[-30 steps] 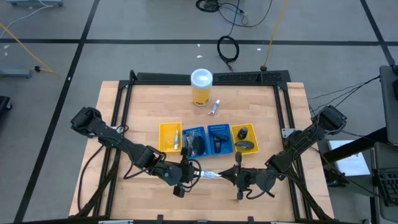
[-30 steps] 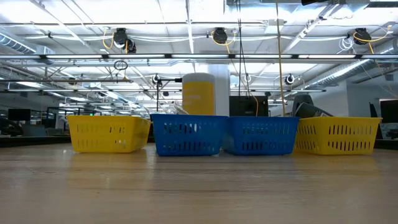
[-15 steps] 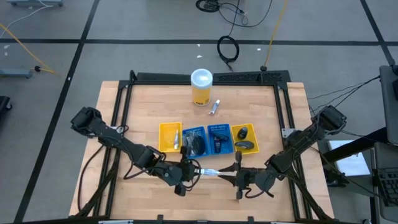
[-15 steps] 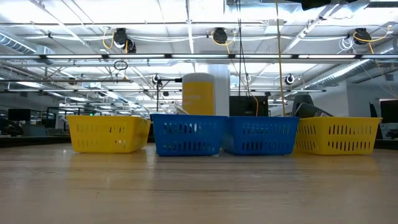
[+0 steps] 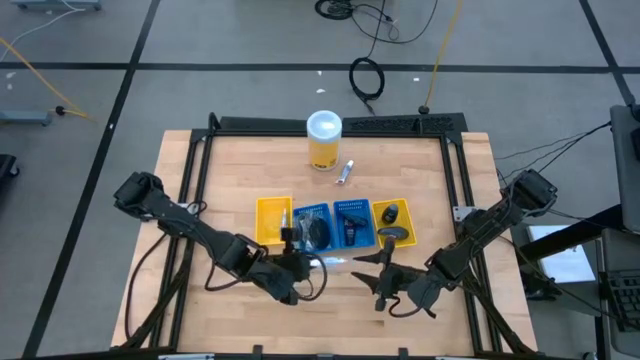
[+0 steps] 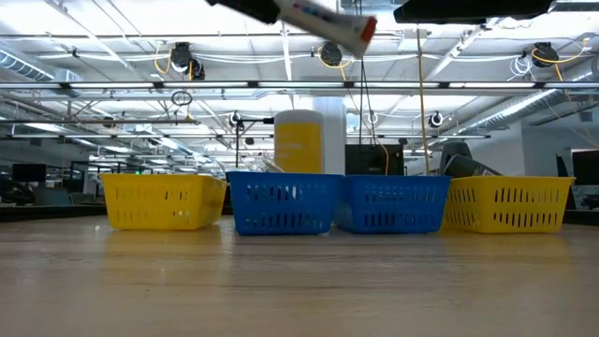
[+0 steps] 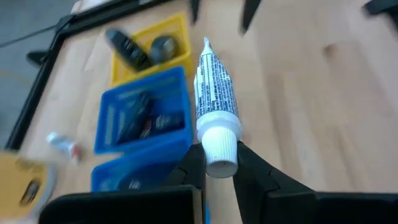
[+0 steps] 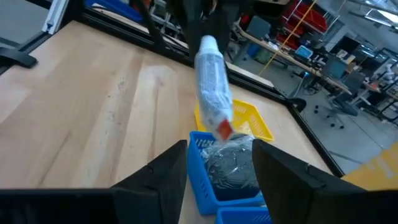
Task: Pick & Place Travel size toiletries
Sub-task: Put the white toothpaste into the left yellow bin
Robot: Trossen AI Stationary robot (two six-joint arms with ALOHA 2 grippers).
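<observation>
A small white tube with blue print is held over the near part of the table, its white cap between the fingers of my left gripper, which is shut on it. In the high view the tube points from my left gripper toward my right gripper. The right gripper is open, with the tube's crimped end just ahead of its fingers and apart from them. Dark toiletries lie in the blue tray and the right yellow tray. My left gripper pinches the tube's white cap end between its two fingers. The fingers lie along the tube and slant down from the table's left. The tube sticks out beyond the fingertips, lifted clear of the table, its crimped end free.
Four trays stand in a row at mid-table: yellow, blue, blue, yellow. A tall yellow canister with a white lid stands behind them, with a small tube lying on the table beside it. Bare wood lies near the front edge.
My right gripper has opened and let go of the tube's crimped end, turning away a little. My left gripper, still shut on the cap, has tipped and swung the tube toward the trays; the tube now shows at the top of the low view.
</observation>
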